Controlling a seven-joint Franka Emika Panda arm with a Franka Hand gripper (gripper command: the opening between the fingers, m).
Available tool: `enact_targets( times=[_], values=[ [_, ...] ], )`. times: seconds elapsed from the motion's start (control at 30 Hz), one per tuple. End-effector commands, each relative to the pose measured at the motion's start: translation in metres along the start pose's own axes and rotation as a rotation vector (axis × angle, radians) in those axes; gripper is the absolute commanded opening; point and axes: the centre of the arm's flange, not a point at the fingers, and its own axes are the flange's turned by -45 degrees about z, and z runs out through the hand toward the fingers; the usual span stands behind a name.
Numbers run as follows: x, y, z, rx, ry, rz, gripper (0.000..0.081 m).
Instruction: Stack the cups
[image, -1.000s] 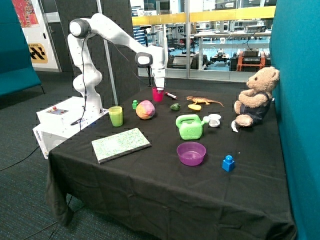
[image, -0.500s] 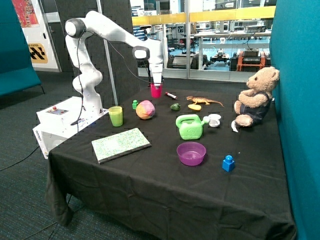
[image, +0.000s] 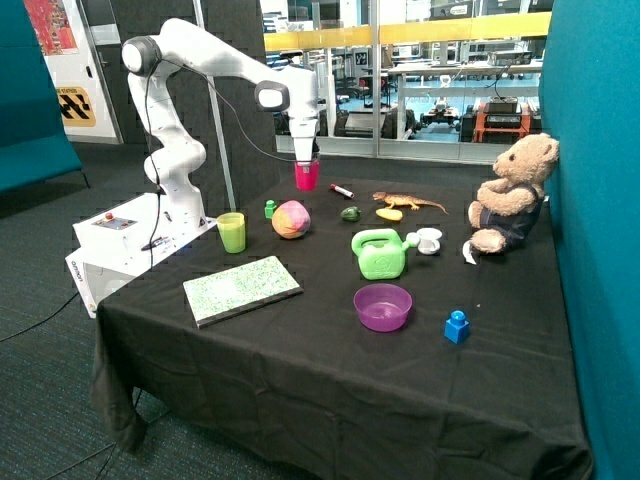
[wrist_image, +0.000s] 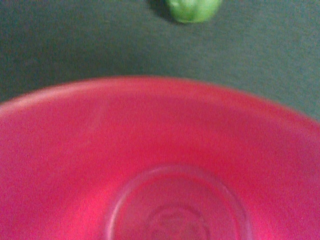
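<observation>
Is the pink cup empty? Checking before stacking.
Empty: the wrist view looks into the pink cup, held by the gripper, showing its bare bottom.

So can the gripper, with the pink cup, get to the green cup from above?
Probably yes. The gripper holds the pink cup in the air, and nothing stands over the green cup.

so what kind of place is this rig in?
Looks like a robotics lab or demo area: the arm's gripper holds a pink cup above a black-draped table, with glass partitions onto workbenches behind.
</observation>
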Motion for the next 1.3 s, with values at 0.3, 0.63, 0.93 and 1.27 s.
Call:
enact_targets(
  times=[0.3, 0.63, 0.93, 1.27],
  values=[
    [-0.046, 0.068, -0.017, 0.0000, -0.0008, 0.142, 0.0000],
    [-0.073, 0.092, -0.022, -0.0001, -0.0007, 0.196, 0.0000],
    [-0.098, 0.112, -0.028, -0.0001, -0.0007, 0.216, 0.0000],
    [-0.127, 0.132, -0.029, -0.0001, -0.0007, 0.244, 0.0000]
  ],
)
